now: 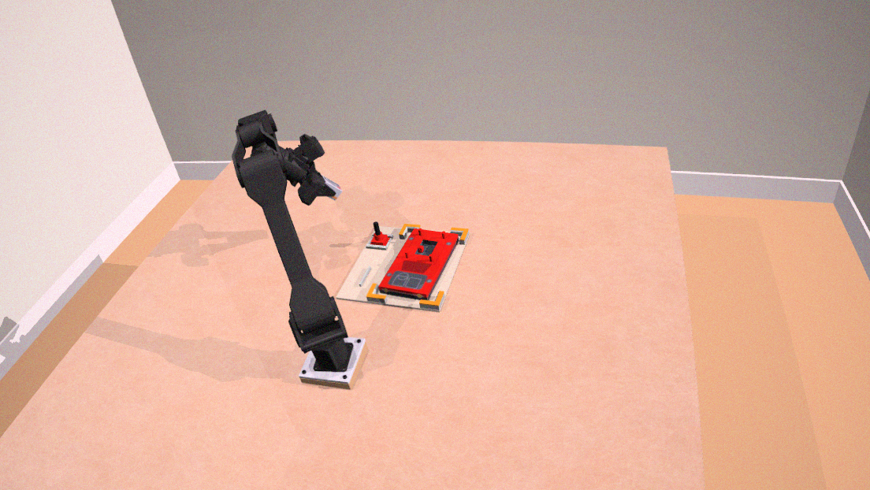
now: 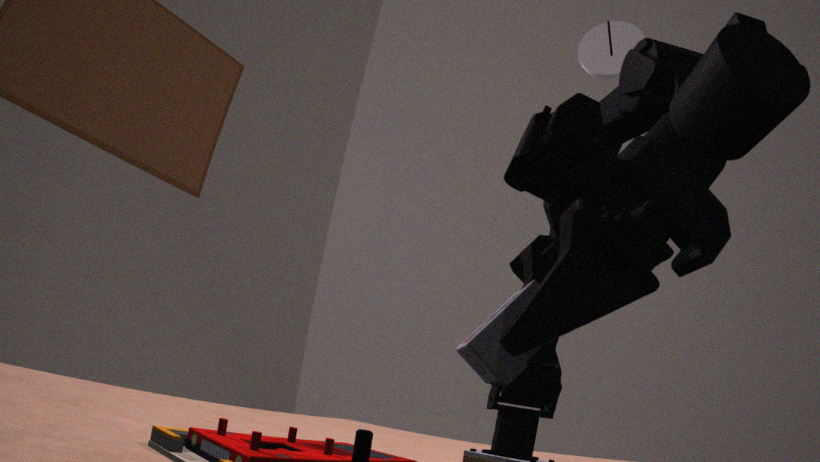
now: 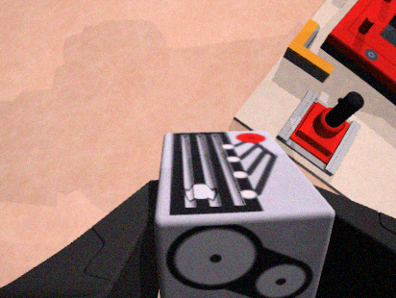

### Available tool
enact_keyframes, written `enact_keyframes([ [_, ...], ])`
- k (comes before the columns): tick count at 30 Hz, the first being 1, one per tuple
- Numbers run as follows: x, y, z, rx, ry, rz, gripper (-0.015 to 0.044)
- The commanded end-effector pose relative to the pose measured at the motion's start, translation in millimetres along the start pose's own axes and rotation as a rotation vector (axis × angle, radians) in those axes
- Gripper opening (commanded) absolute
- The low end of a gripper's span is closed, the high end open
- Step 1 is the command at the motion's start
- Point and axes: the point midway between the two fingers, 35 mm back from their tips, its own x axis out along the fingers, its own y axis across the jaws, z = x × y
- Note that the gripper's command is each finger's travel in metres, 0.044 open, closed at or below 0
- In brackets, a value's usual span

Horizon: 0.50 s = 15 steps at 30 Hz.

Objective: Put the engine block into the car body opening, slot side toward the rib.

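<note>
My gripper is shut on the light grey engine block. The block is tilted and held high above the table, to the left of the car body in the top view. The wrist view shows its dark slotted face with a red disc, and a face with two pulley discs. The red car body lies flat with upright pegs around its dark opening. The opening is mostly out of the wrist view. The rib cannot be made out clearly.
The car body lies on a cream board between orange corner brackets. A red base with an upright black lever stands beside it. A thin silver bar lies on the board.
</note>
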Motion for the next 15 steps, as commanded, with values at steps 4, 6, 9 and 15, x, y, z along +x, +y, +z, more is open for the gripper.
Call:
enact_keyframes([
  [4,11.0,-0.7,-8.3,0.008,-0.036,-0.001,0.0],
  [6,13.3,-0.7,-10.2,0.008,-0.036,-0.001,0.0],
  [9,18.7,-0.7,-14.7,0.008,-0.036,-0.001,0.0],
  [15,26.7,-0.7,-21.4,0.008,-0.036,-0.001,0.0],
])
